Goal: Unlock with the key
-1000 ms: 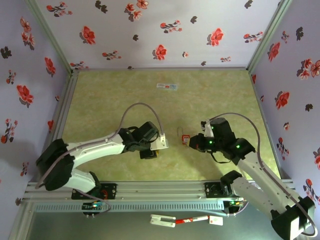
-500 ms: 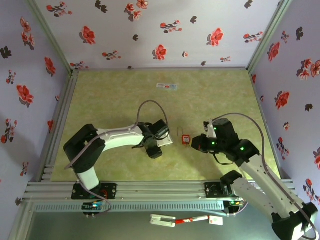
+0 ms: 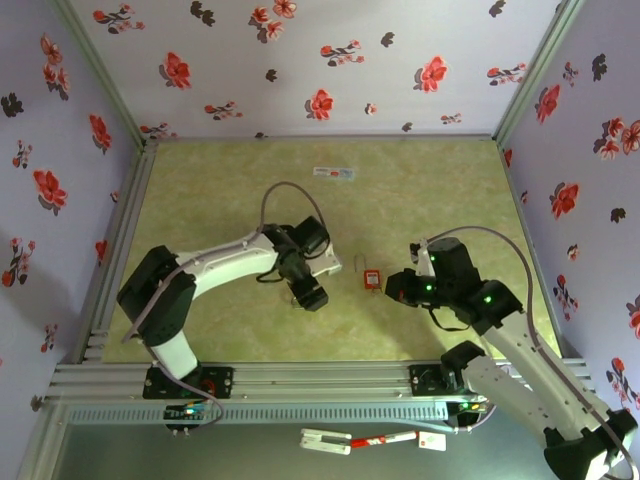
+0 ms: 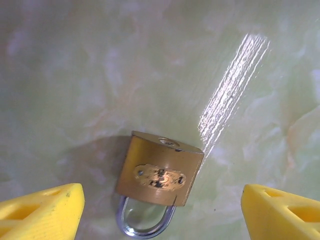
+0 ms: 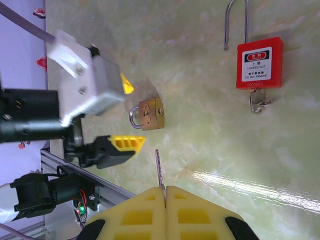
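A small brass padlock lies flat on the green table, its keyhole end pointing away and its steel shackle toward the wrist. My left gripper is open, one yellow finger on each side of the lock and clear of it. In the right wrist view the same padlock lies between the left gripper's fingers. My right gripper is shut on the key, whose blade points toward the padlock from a short way off. From above, the left gripper covers the lock and the right gripper sits to its right.
A red safety padlock with an open shackle lies between the two arms, also seen from above as the red padlock. A small white packet lies at the back of the table. Flowered walls enclose three sides.
The left gripper's jaws have spread wider and its wrist has turned in place above the brass padlock. The right arm has barely moved.
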Action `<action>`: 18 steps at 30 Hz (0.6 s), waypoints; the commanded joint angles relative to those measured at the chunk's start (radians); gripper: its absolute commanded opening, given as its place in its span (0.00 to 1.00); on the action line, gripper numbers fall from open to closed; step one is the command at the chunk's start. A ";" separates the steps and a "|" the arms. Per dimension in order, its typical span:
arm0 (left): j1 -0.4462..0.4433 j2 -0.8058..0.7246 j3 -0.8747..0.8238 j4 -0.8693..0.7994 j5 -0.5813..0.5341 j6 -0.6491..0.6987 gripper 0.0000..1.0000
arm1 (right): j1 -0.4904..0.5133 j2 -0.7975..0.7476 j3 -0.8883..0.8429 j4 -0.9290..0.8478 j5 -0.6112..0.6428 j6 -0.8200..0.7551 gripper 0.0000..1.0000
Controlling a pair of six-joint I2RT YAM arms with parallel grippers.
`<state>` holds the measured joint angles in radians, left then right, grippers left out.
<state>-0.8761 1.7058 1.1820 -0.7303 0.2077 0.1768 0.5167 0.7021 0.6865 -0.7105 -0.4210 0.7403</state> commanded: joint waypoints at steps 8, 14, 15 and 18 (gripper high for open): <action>0.066 0.125 0.133 -0.219 0.130 0.224 0.78 | -0.004 -0.021 0.018 -0.002 0.011 -0.006 0.00; 0.080 0.176 0.156 -0.218 0.140 0.274 0.78 | -0.004 -0.034 0.016 -0.007 0.012 -0.009 0.00; 0.079 0.188 0.161 -0.218 0.140 0.277 0.77 | -0.004 -0.037 0.016 -0.007 0.012 -0.008 0.00; 0.080 0.213 0.172 -0.213 0.139 0.281 0.77 | -0.004 -0.042 0.011 -0.005 0.014 -0.009 0.00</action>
<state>-0.8047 1.8885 1.3270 -0.9146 0.3229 0.4179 0.5167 0.6731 0.6865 -0.7101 -0.4206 0.7406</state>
